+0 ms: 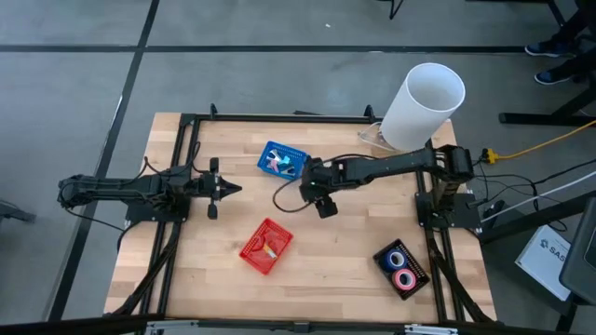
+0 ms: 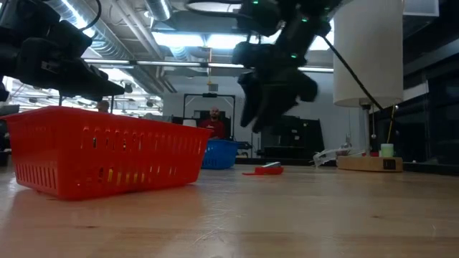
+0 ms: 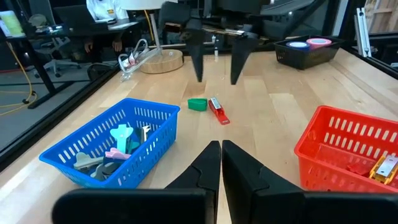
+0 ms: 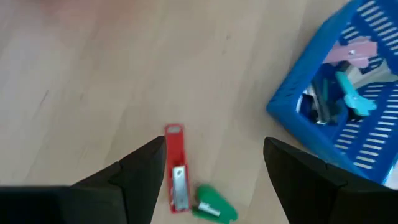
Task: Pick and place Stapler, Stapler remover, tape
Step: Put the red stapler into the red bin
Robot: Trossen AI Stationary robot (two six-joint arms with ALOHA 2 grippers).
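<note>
On the pale wooden counter stand three small plastic baskets: one blue slatted basket, one red slatted basket and one black tray.

The black tray, well apart from the blue basket, holds two tape rolls, one blue tape ring and one pink tape ring.

The blue basket carries several small pastel and grey pieces, too jumbled to count.

Just beside the blue basket one slim red stapler lies flat with one small green piece touching its end.

The right pincer hangs above the red stapler, fingers spread wide and grasping nothing.

The left pincer waits on the blue basket's far side from the right arm, fingers pressed together and empty.

One tall white paper cylinder stands beyond the blue basket.
</note>
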